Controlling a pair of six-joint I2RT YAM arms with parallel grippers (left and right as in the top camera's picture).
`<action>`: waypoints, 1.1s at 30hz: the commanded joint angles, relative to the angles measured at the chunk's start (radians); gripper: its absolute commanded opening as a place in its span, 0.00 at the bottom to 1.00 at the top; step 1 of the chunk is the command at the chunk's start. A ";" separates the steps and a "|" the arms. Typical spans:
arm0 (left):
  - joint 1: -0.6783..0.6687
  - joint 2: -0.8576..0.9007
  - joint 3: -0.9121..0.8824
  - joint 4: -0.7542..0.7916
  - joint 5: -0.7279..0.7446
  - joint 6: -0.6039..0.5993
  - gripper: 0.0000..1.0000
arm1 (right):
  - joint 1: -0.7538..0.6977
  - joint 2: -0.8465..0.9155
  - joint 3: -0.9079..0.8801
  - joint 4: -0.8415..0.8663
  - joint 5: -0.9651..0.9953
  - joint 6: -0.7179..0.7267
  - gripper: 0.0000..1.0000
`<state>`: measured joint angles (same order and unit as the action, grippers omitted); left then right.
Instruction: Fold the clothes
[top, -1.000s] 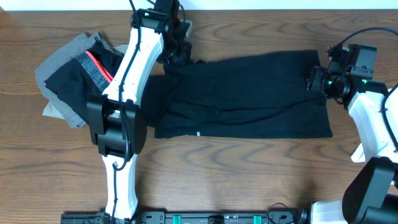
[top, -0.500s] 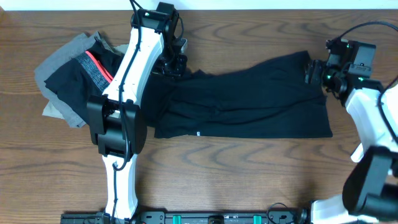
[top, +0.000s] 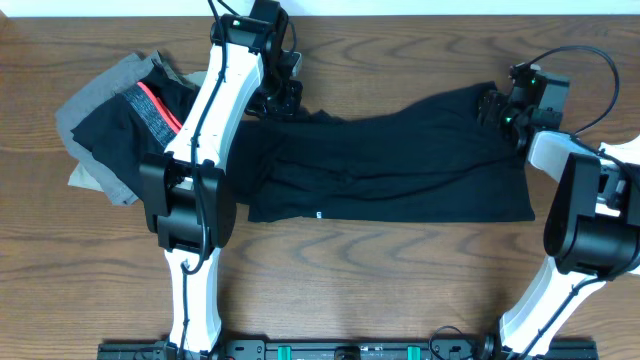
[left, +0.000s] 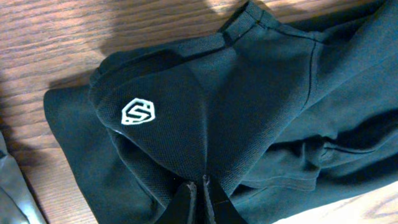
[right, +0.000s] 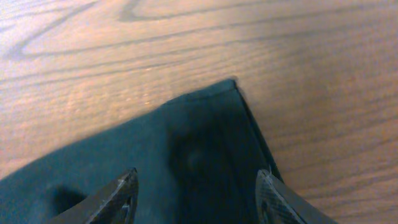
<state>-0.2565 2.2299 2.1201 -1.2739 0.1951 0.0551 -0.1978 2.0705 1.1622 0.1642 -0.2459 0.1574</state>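
The black T-shirt (top: 400, 165) of the clothes lies spread across the middle of the table. My left gripper (top: 283, 100) is at its far left end, shut on a raised fold of the black fabric (left: 205, 124). A small white logo (left: 138, 112) shows beside that fold. My right gripper (top: 497, 108) hangs open over the shirt's far right corner (right: 233, 81). Its two fingertips (right: 127, 186) stand wide apart above the cloth, with nothing clamped between them.
A pile of other garments (top: 115, 130), grey, black with a red band, and tan, lies at the far left of the wooden table (top: 400, 280). My left arm (top: 205, 130) stretches from the front edge up past the pile. The right arm base (top: 590, 220) stands in front of the shirt's right end.
The right gripper has moved down and left onto the shirt's far right corner. The shirt's far edge now slants, drawn toward the left gripper, which stays shut on it.
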 joint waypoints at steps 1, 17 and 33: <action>0.002 0.011 0.005 0.000 -0.005 -0.008 0.06 | -0.005 0.027 0.010 0.031 0.025 0.111 0.61; 0.002 0.011 0.005 0.000 -0.005 -0.008 0.06 | 0.002 0.136 0.010 0.170 0.070 0.212 0.40; 0.002 0.011 0.005 -0.001 -0.006 -0.003 0.06 | -0.027 -0.071 0.010 0.106 -0.028 0.087 0.01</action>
<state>-0.2565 2.2299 2.1201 -1.2739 0.1951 0.0525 -0.2028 2.1147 1.1667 0.2852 -0.2565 0.2947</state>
